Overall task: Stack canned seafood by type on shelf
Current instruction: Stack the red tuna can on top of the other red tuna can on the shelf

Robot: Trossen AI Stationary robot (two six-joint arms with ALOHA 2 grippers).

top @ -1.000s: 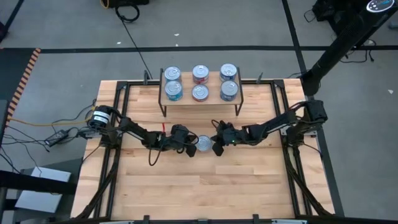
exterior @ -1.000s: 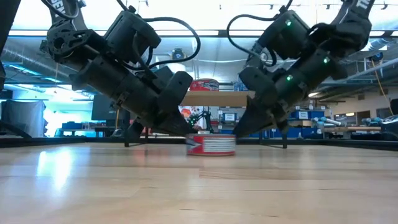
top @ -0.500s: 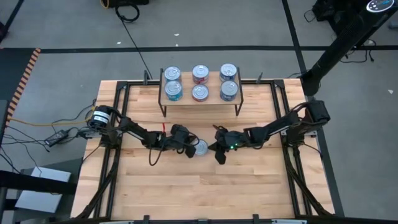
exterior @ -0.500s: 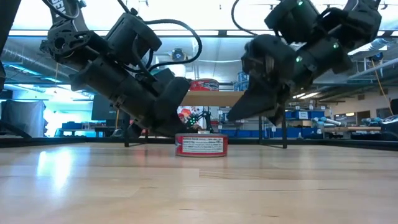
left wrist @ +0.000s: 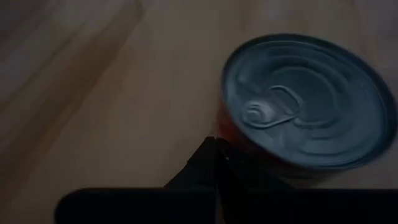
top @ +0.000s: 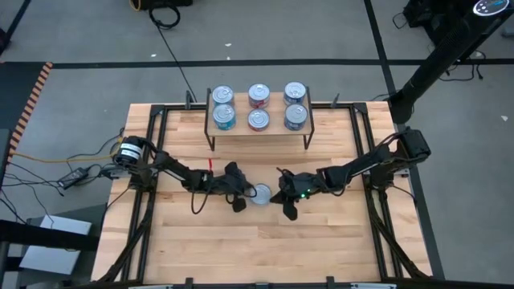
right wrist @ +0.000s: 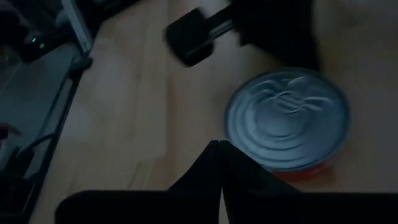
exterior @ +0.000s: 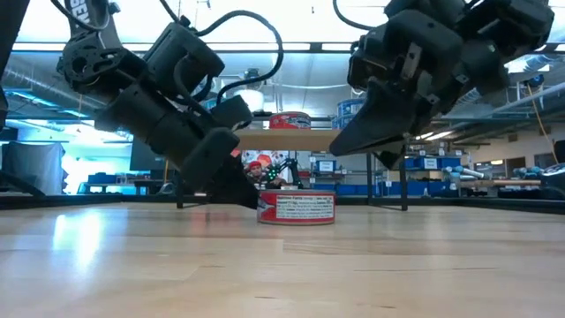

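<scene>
One red-label tin (top: 261, 193) sits flat on the table (top: 241, 241), right between the two grippers. The left gripper (top: 239, 195) has its fingers (left wrist: 211, 165) pressed together, holding nothing, tips down by the tin's side. The right gripper (top: 286, 201) is lifted off the table just beside the tin, fingers (right wrist: 221, 165) closed too and empty. Behind both sets of fingers, the shelf (top: 259, 128) carries six more tins (top: 259, 95) in three pairs: blue, red, blue.
</scene>
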